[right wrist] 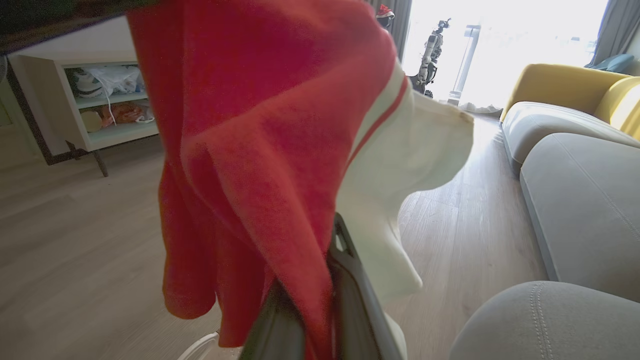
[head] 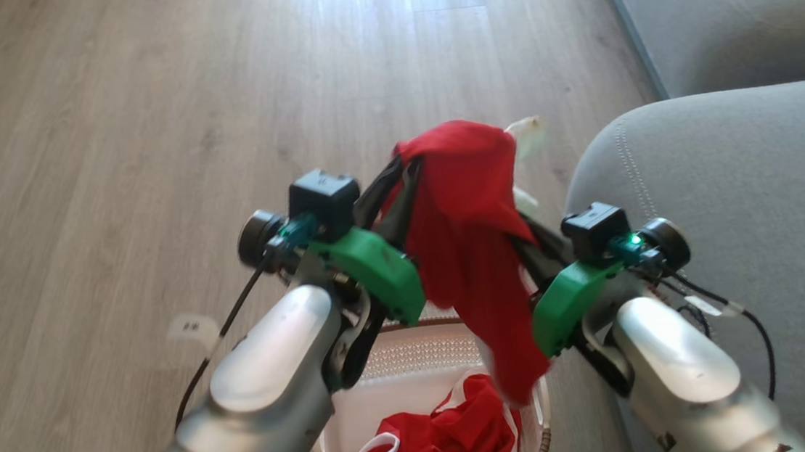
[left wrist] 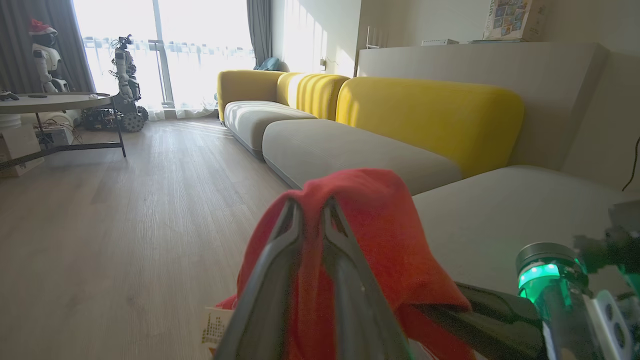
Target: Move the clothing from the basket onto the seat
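Note:
A red piece of clothing (head: 468,227) with a white panel (right wrist: 400,180) hangs in the air above the basket (head: 407,360), stretched between both grippers. My left gripper (head: 403,171) pinches its top fold; in the left wrist view the fingertips (left wrist: 295,210) stand almost together with red cloth (left wrist: 380,235) over and between them. My right gripper (head: 523,233) is shut on the cloth lower down, and its fingers (right wrist: 350,290) are half buried in the fabric. More red and white clothing (head: 451,447) lies in the basket. The grey seat (head: 736,211) is just to the right.
Wooden floor (head: 146,132) spreads ahead and to the left. A second grey cushion (head: 718,2) lies beyond the seat, with yellow backrests (left wrist: 430,115) behind. A round table (left wrist: 55,100), robots by the window (left wrist: 125,85) and a low shelf (right wrist: 100,100) stand farther off.

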You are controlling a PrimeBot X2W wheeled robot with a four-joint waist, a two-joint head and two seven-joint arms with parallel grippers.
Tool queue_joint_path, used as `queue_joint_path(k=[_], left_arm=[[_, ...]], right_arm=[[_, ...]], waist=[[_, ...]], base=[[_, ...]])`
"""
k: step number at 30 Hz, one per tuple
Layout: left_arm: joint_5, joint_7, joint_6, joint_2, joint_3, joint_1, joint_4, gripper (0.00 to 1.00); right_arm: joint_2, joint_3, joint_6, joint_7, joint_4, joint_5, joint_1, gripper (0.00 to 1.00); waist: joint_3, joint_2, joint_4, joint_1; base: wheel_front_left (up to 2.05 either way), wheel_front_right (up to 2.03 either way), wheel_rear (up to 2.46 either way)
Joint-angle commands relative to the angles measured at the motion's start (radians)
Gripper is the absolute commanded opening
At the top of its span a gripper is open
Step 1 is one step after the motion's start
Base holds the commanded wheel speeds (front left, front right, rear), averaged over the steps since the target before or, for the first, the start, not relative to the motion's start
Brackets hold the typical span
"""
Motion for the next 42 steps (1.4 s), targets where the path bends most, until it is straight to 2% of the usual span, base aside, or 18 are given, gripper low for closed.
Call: queue_joint_path(k=[1,7,13,30,37,42], left_arm=[[-0.007,-0.011,0.008,0.022,0.040,-0.036,-0.024,1.00],[-0.020,-0.060,-0.009,0.040,0.043,0.010,0.005,1.00],[-0.019,-0.099,-0.009,0.036,0.022,0.065,0.026,1.00],[-0.006,-0.152,0.000,0.010,-0.029,0.136,0.019,1.00],[-0.002,-0.157,-0.001,0.006,-0.041,0.137,0.031,1.00],[0.003,-0.160,-0.006,0.005,-0.050,0.130,0.046,1.00]], right_arm=[[0.009,-0.001,0.000,-0.007,-0.040,-0.009,-0.027,0.00],[0.006,-0.089,0.000,-0.007,-0.076,-0.065,-0.018,0.00],[-0.023,-0.148,0.000,-0.007,-0.106,-0.103,-0.013,0.00],[-0.138,-0.168,0.000,0.018,-0.155,-0.110,-0.070,0.00],[-0.162,-0.165,0.000,0.037,-0.181,-0.097,-0.098,0.00],[-0.180,-0.161,0.000,0.055,-0.200,-0.089,-0.136,0.00]], waist=[[0.000,0.0000,-0.010,0.0000],[0.000,0.0000,-0.056,0.0000],[0.001,0.0000,-0.119,0.0000],[0.050,0.0000,-0.351,0.0000],[0.077,0.0000,-0.384,0.0000],[0.097,0.0000,-0.374,0.0000]], base=[[0.00,0.00,0.00],[0.00,0.00,0.00],[0.00,0.00,0.00],[0.00,0.00,0.00],[0.00,0.00,0.00],[0.00,0.00,0.00]])
